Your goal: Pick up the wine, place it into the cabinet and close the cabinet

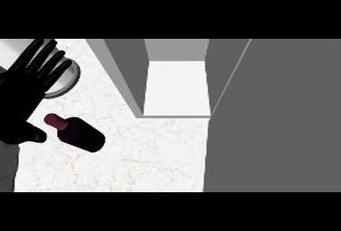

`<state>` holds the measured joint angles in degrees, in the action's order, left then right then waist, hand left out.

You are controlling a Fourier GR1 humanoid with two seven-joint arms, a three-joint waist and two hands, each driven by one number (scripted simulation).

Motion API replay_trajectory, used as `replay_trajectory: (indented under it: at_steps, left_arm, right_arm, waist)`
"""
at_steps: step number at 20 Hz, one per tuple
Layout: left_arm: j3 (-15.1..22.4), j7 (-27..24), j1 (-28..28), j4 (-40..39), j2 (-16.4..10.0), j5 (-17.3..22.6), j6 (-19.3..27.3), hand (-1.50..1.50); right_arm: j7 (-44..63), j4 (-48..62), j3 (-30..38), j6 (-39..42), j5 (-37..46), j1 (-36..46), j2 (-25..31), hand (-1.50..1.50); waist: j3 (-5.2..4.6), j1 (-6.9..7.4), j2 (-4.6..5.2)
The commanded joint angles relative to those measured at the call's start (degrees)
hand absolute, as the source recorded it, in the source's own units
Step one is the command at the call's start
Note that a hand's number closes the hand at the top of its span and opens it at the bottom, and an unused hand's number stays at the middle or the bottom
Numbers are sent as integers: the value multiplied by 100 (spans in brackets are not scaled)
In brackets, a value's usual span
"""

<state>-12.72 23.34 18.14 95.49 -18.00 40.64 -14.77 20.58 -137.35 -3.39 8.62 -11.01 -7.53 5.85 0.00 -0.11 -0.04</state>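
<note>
Left hand (23, 97) wide open, fingers straight, just beside wine bottle (80, 133) on counter (153, 153); cabinet (177, 85) open.

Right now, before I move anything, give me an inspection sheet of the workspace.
Surface: pale marbled counter.
Job's things: wine bottle on the counter, its cap toward the left hand, not held; cabinet open, wine not in it; grey panel at right, likely its door.
Clutter: round grey-rimmed object, partly hidden behind the fingers.
Hands: left hand open, fingers up, at the view's left; right hand not in view.
Cables: nothing seen.
Surroundings: nothing seen beyond the counter.
</note>
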Motion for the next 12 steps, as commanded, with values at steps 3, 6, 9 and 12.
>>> replay_trajectory:
  at_steps: [3,6,9,12]
  left_arm:
    - [-352,-63,-255,-230,-279,80,-409,-150]
    - [-358,-357,-138,-675,-206,-125,-509,-150]
    - [-360,-625,-595,-478,-156,-343,-726,-150]
    - [-461,-775,-321,-1286,-294,-348,-1060,-150]
  right_arm:
    - [-137,-251,-163,37,247,-378,-190,-150]
    - [704,-314,288,-155,-256,496,79,-150]
    - [-106,97,801,370,-593,-22,161,-150]
    - [447,-296,-127,-157,94,214,-249,-150]
  waist:
    - [0,-9,-1]
    - [-1,-2,4]
    - [2,-2,0]
    - [-2,-11,4]
